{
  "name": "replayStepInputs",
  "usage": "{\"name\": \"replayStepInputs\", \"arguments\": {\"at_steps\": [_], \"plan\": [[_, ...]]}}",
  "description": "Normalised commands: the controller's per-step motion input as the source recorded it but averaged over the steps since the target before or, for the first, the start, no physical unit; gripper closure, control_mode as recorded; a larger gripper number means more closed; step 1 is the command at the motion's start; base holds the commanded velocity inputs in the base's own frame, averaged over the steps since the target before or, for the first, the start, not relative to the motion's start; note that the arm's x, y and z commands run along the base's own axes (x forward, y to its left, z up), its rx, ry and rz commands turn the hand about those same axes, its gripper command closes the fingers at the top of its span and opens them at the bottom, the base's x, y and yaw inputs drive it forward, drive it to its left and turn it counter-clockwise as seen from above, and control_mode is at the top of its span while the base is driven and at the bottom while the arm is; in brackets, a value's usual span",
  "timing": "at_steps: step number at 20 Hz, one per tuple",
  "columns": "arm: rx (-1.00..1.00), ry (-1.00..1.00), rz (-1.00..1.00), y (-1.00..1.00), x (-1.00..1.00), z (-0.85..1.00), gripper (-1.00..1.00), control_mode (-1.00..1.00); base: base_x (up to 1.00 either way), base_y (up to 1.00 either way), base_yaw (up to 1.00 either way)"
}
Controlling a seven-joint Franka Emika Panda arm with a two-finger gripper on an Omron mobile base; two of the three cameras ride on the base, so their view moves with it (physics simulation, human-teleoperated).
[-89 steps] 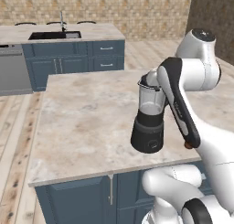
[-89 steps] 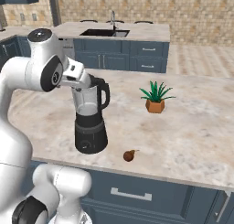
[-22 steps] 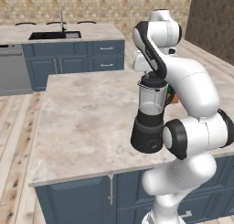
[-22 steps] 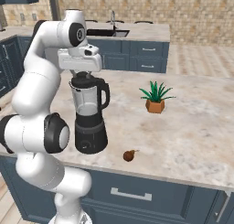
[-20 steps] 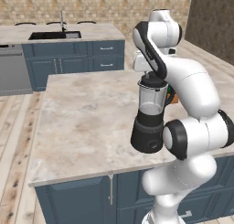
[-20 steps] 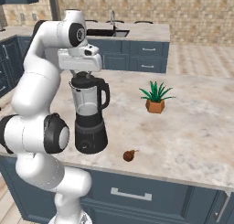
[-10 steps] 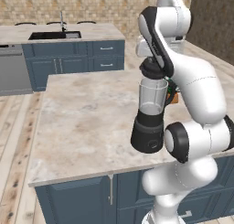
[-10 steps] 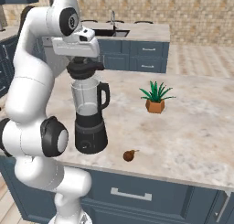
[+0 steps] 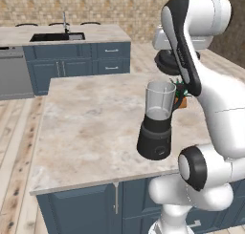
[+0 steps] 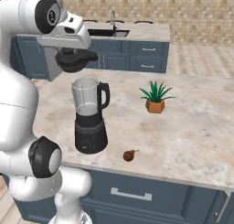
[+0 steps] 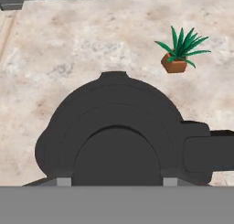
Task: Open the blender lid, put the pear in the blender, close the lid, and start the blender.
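Note:
The blender (image 10: 90,119) stands on the island counter near its front edge, a black base under a clear jar whose mouth is uncovered. It also shows in the left base view as the blender (image 9: 157,121). My gripper (image 10: 71,51) hangs above and slightly left of the jar, shut on the blender lid (image 10: 75,60). The black blender lid (image 9: 167,61) is clear of the jar, and in the hand view the blender lid (image 11: 119,131) takes up the lower middle with its tab to the right. The small brown pear (image 10: 129,155) lies on the counter to the right of the blender base.
A small green potted plant (image 10: 155,97) stands on the counter (image 10: 196,127) behind and to the right of the blender, seen too as the plant (image 11: 179,51). A second counter with a sink (image 9: 57,36) runs along the back wall. A dishwasher (image 9: 14,75) is at the far left.
The arm has risen and carried the lid up off the jar mouth; half a second ago the lid sat just above the rim, and a second ago it was on the jar.

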Motion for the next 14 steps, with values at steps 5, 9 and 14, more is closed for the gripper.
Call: {"name": "replayStepInputs", "arguments": {"at_steps": [5,9,14], "plan": [[0.0,0.0,0.0,0.65,-0.77,-0.2,1.0,-1.0,0.0,0.0,0.0],[0.0,0.12,0.0,1.0,-0.51,-0.31,1.0,-1.0,0.0,0.0,0.0],[0.0,0.12,0.0,0.98,-0.32,-0.56,1.0,-1.0,0.0,0.0,0.0]]}}
